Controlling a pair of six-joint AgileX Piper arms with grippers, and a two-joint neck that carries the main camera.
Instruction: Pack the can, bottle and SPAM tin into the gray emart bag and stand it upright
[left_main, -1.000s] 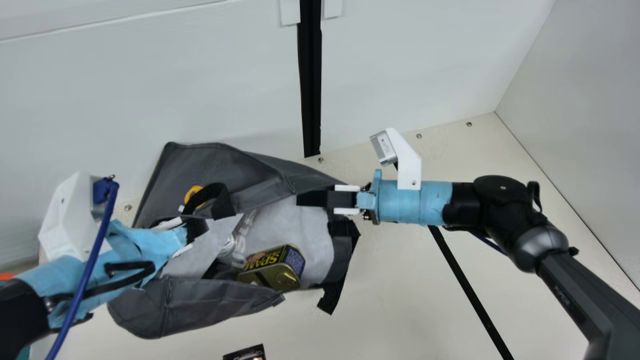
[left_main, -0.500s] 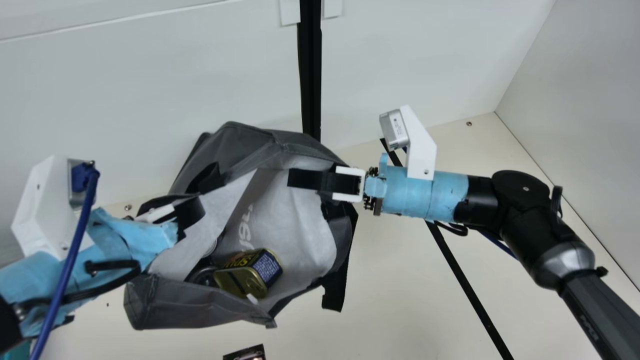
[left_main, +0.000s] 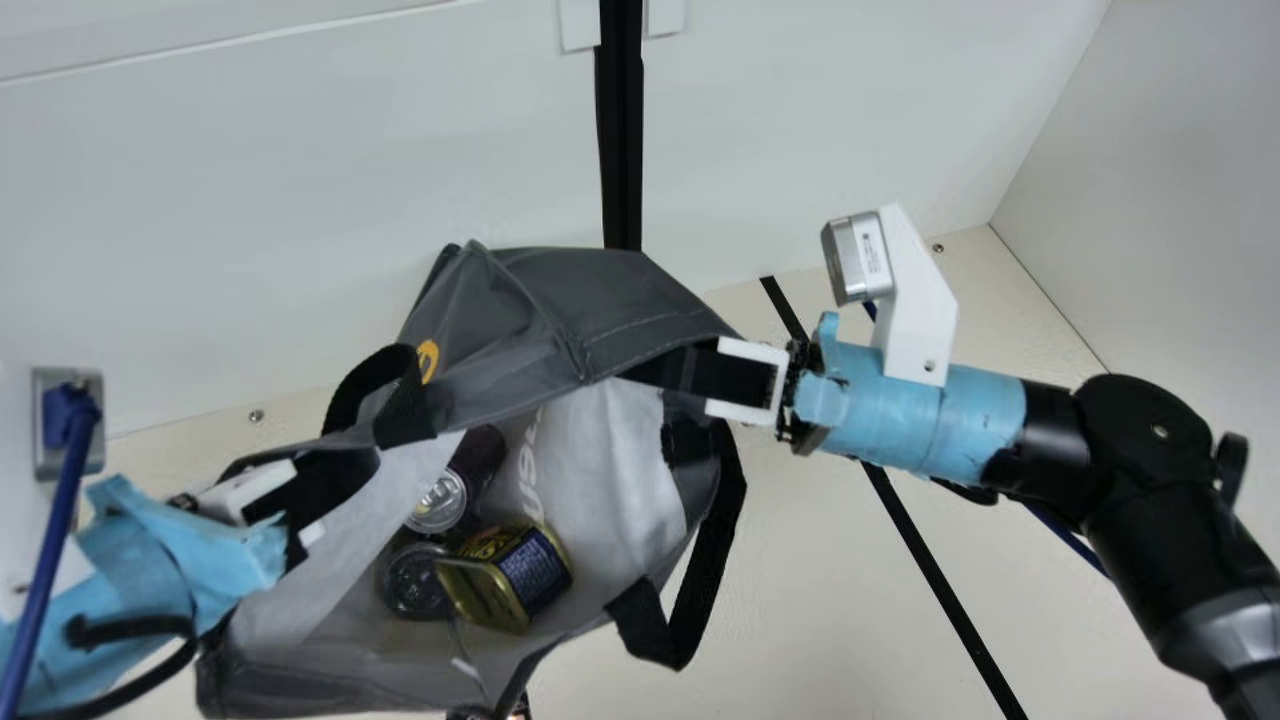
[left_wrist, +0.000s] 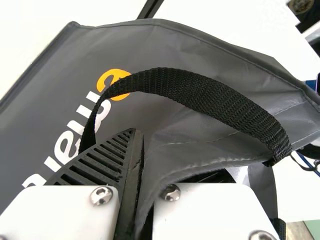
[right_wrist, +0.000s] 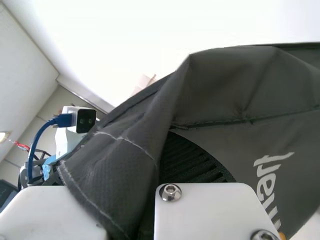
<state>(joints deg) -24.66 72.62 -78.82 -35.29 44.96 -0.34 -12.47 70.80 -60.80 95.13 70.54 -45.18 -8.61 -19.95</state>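
The gray emart bag (left_main: 530, 320) hangs open between the two arms, mouth facing the camera. Inside it lie the SPAM tin (left_main: 510, 575), a dark can (left_main: 412, 580) and the bottle or another can with a silver end (left_main: 440, 500); which one, I cannot tell. At the bag's left rim, my left gripper (left_main: 300, 500) is shut on the fabric; the left wrist view has the gripper (left_wrist: 137, 185) pinching the bag wall (left_wrist: 165, 45) beside a black handle. My right gripper (left_main: 690, 370) holds the right rim; in the right wrist view the gripper (right_wrist: 150, 200) clamps folded cloth (right_wrist: 120, 160).
Behind the bag rises a white wall (left_main: 300, 200) with a black vertical strip (left_main: 622, 140). A black handle (left_main: 690, 620) dangles at the bag's right. Part of a dark printed item (left_main: 520, 708) lies at the bottom edge under the bag. Cream table (left_main: 820, 600) extends to the right.
Both grippers have moved apart, the left one leftward and up, the right one rightward, stretching the bag's mouth. The bag has lifted and tilted, and its contents have shifted, with the can ends now showing.
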